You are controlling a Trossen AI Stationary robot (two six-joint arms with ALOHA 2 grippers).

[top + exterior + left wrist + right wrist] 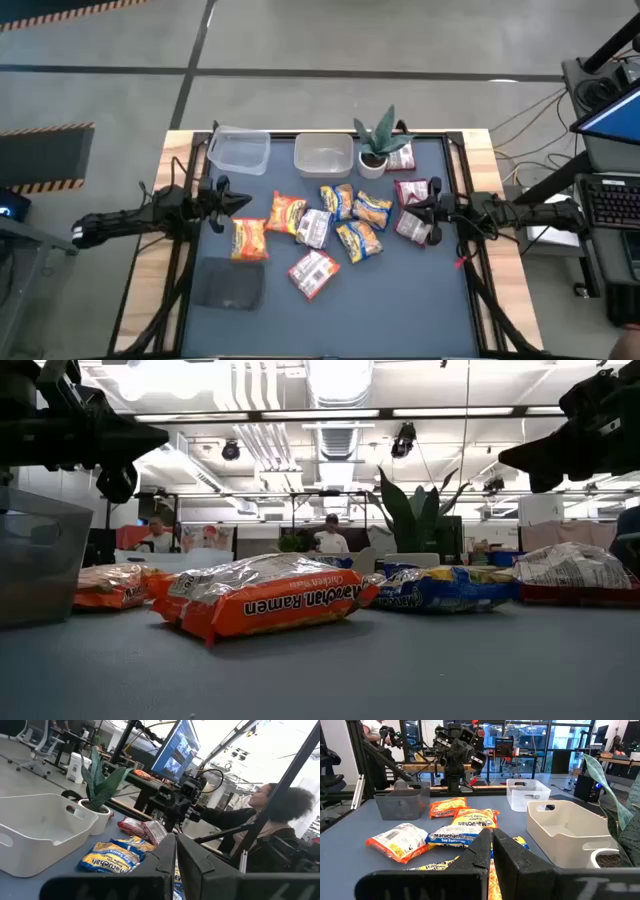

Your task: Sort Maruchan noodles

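Nearest the low camera lies an orange Maruchan packet (262,603), flat on the dark mat, with a blue-yellow packet (445,589) and a red-and-white packet (572,570) behind it toward the far edge. From above, the Maruchan noodles (330,228) lie scattered across the middle of the worktop (478,160), several overlapping or touching, and a few red-and-white ones sit toward its right edge beside the potted plant (378,140).

None is sorted yet, to judge by the clear tub and the off-white one at the far edge, both empty. The left gripper (237,203) hovers near the left edge and the right gripper (415,206) near the right edge; each has its fingers pressed together with nothing between them.

The likely trouble is the pile itself: where packets overlap, fingers coming down on one may catch or drag its neighbour, and the crinkly, slippery wrap could slide out of a pinch. The plant stands close to the right-hand packets and could be knocked by a reach there. A dark grey see-through plastic tub stands near the front left corner.

The mat is smooth and dark blue-grey, framed in pale wood. Beyond is an open office with ceiling lights, monitors and seated people.
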